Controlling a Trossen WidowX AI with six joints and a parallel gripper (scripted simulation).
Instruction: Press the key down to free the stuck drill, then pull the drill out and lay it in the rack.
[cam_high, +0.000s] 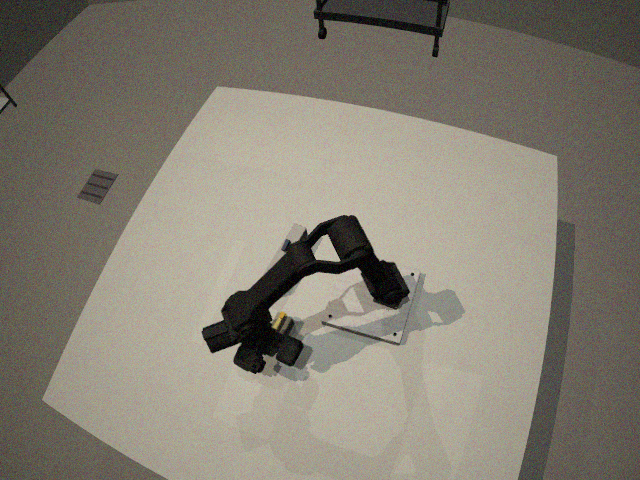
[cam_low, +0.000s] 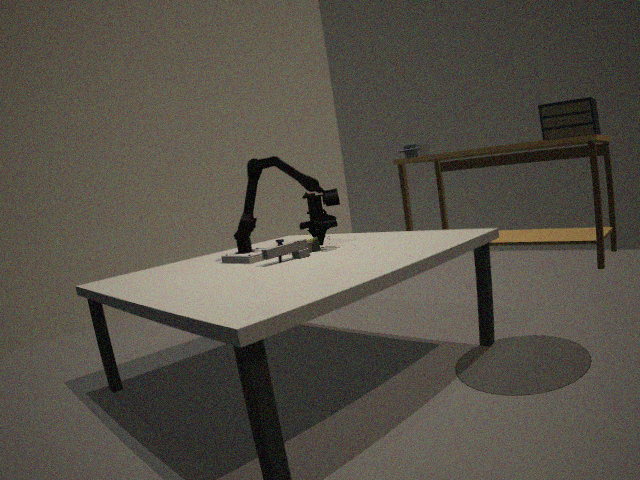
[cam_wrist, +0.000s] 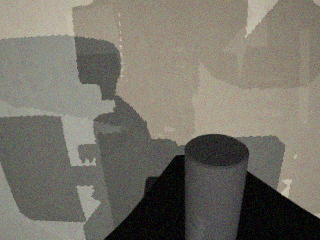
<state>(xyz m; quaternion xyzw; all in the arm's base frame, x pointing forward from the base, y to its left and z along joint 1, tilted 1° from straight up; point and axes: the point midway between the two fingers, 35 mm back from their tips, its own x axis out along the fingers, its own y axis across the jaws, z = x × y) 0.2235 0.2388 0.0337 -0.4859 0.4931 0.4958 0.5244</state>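
Observation:
My gripper (cam_low: 321, 243) (cam_wrist: 198, 164) points down low over the table and is shut on the drill, seen as a grey cylinder (cam_wrist: 215, 180) between the black fingers in the wrist view. A yellow part (cam_high: 279, 320), probably the drill's end, shows beside the gripper, next to a small dark block (cam_high: 287, 325) (cam_low: 315, 244) that may be the rack. A long grey housing (cam_low: 279, 249) lies nearer the arm's base, with a dark T-shaped piece (cam_low: 279, 241), probably the key, above it. The arm hides much of the housing from above, and the fingertips.
The arm's grey base plate (cam_high: 385, 333) (cam_low: 240, 259) is on the white table (cam_high: 413, 155) (cam_low: 206, 294). A small grey block (cam_low: 301, 253) sits by the housing. A pale block end (cam_high: 296, 231) shows beside the forearm. A wooden bench (cam_low: 496, 147) stands beyond the table.

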